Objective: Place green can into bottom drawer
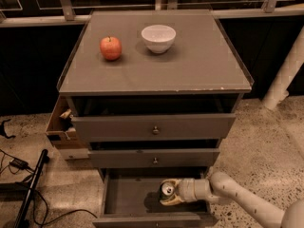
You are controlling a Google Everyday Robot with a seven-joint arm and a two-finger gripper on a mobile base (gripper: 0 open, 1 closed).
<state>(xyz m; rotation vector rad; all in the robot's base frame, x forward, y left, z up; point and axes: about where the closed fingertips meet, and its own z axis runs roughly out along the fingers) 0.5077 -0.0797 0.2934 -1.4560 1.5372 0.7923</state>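
The grey three-drawer bench [156, 75] is standing with its wide, shallow grey bottom drawer [126, 198] pulled open. Reaching in from the right, the gripper [170, 193] is clasping the small green metal can [167, 189], which is sitting between its fingers, silver top upward, within the drawer's right half.

Off-white hand [166, 194] in grey bottom drawer [128, 197]; green can [167, 189] silver-topped; red apple [110, 48]; white bowl [158, 37].

The pale arm [247, 204] is reaching in low from the view's right, its forearm lying almost level; the gripper [169, 194] at its tip is apparently clasping the green can [167, 189] between tan fingers [171, 201].
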